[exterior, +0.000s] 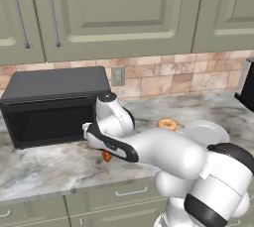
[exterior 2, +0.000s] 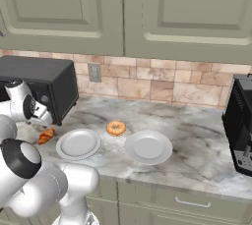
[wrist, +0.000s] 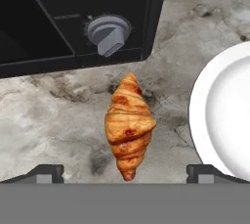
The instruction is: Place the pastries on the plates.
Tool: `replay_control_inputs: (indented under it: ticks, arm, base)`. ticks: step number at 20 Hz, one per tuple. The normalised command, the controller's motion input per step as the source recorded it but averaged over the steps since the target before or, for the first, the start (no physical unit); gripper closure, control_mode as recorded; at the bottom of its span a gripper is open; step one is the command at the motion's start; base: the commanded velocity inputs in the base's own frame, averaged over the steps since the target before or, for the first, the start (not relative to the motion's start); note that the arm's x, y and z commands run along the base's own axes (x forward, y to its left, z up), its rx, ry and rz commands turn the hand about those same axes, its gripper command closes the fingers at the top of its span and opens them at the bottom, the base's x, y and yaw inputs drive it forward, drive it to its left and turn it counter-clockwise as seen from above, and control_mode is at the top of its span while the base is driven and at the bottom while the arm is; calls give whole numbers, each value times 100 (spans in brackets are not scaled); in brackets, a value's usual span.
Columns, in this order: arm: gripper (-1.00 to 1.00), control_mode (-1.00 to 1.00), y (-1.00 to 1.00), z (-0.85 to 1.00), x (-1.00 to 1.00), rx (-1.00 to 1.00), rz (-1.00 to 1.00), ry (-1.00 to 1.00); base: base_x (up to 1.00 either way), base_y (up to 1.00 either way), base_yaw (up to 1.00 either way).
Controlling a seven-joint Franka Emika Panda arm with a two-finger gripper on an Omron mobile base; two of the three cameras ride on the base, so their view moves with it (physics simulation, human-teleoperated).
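On the marble counter (exterior 2: 197, 135), going left to right in the right base view, a black microwave (exterior 2: 42, 84) stands at the far left with the croissant (exterior 2: 47, 135) lying on the bare stone just in front of its right corner, then comes the left plate (exterior 2: 78, 144), the ring doughnut (exterior 2: 116, 128) lying on the counter between and a little behind the two plates, the right plate (exterior 2: 148, 147), and a black appliance (exterior 2: 241, 126) at the far right. The gripper (wrist: 125, 171) hangs over the croissant with its jaws spread wide and nothing between them: in the hand view the finger tips (wrist: 46, 171) stand well clear on either side of the pastry, with the microwave's grey knob (wrist: 110, 34) beyond it and the rim of the left plate close by at the right edge. Both plates are bare.
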Motion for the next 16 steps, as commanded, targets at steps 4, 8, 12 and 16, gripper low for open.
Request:
replay_control_inputs:
  ticks: [4, 8, 12, 16]
  arm:
    - [-100, -100, 0, -34, 0, 0, 0, 0]
    - [-100, -100, 0, -23, 0, 0, 0, 0]
    - [-100, -100, 0, -17, 0, 0, 0, 0]
    - [-100, -100, 0, -13, 0, 0, 0, 0]
  base:
    - [0, 0, 0]
    - [0, 0, 0]
    - [0, 0, 0]
    - [0, 0, 0]
